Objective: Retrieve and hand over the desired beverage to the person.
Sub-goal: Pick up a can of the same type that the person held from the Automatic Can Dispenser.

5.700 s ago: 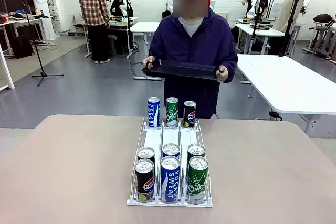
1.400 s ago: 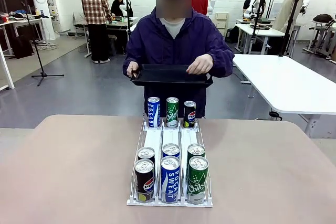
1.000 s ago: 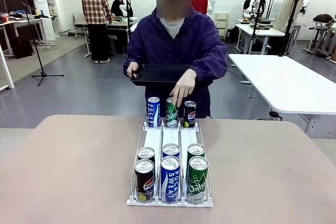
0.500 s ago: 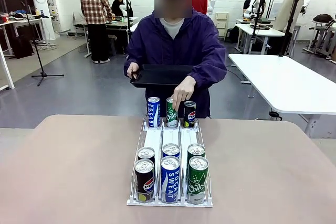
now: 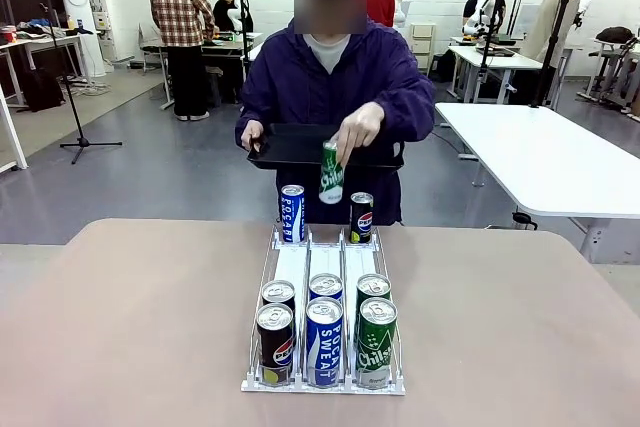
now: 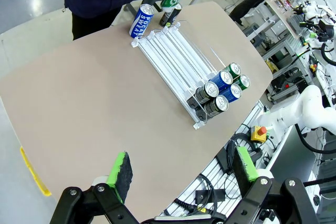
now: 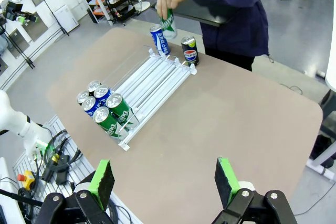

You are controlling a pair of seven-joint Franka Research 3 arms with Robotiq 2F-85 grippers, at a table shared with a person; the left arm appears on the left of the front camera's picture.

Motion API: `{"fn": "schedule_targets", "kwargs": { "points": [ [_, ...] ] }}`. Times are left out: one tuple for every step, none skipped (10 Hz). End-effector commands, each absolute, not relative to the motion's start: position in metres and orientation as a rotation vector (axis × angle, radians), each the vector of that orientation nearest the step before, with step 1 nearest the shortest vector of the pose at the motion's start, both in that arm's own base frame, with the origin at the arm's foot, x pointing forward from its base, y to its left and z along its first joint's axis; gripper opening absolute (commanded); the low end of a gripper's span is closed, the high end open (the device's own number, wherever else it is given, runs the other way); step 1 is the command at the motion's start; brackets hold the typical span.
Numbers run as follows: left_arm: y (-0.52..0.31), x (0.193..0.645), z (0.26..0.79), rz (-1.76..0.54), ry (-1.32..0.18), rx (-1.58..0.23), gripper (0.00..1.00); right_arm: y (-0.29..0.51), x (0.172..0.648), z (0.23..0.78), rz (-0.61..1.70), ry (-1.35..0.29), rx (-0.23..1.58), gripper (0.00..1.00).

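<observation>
The front view looks low across the beige rounded table [image 5: 120,327] at the person in a dark purple jacket [image 5: 300,87], while both wrist views look down from high and well back, all three sharing the white wire can rack [image 6: 176,64].

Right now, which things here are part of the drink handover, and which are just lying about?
In the job:
person
green can, held by the person above the rack
black tray
blue can and black can at the rack's far end
six cans at its near end

Lying about:
white table at right
plaid-shirted bystander
</observation>
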State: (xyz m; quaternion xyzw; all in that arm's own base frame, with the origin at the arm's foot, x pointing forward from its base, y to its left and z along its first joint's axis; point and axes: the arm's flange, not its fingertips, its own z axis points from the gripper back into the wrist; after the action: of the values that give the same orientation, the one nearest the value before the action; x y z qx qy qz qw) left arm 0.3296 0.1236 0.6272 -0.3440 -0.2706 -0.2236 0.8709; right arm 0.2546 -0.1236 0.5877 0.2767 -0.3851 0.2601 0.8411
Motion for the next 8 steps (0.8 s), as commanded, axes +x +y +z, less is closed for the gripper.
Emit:
{"fn": "schedule_targets", "kwargs": {
  "points": [
    [0.1257, 0.33, 0.6282, -0.484, -0.58, -0.735, 1.0, -0.122, 0.2571, 0.5869, 0.561, -0.826, 0.611, 1.0],
    [0.1257, 0.33, 0.6282, -0.484, -0.58, -0.735, 1.0, -0.122, 0.2571, 0.5869, 0.561, -0.826, 0.611, 1.0],
    [0.1257, 0.33, 0.6282, -0.484, -0.58, -0.735, 1.0, -0.122, 0.2571, 0.5869, 0.561, -0.826, 0.611, 1.0],
    [0.1257, 0.33, 0.6282, -0.484, -0.58, -0.735, 1.0, -0.122, 0.2571, 0.5869, 0.561, -0.826, 0.611, 1.0],
    [0.1257, 0.33, 0.6282, -0.484, -0.58, -0.735, 1.0, -0.122, 0.2571, 0.5869, 0.561, -0.826, 0.611, 1.0],
    [0.1257, 0.33, 0.6282, -0.484, -0.58, -0.735, 1.0, -0.122, 0.2571, 0.5869, 0.561, -0.826, 0.611, 1.0],
    [0.1257, 0.33, 0.6282, -0.484, -0.58, -0.735, 1.0, -0.122, 0.2571, 0.5869, 0.561, -0.826, 0.611, 1.0],
    [0.1257, 0.33, 0.6282, -0.484, -0.58, -0.735, 1.0, -0.122, 0.2571, 0.5869, 0.561, -0.826, 0.611, 1.0]
  ]
}}
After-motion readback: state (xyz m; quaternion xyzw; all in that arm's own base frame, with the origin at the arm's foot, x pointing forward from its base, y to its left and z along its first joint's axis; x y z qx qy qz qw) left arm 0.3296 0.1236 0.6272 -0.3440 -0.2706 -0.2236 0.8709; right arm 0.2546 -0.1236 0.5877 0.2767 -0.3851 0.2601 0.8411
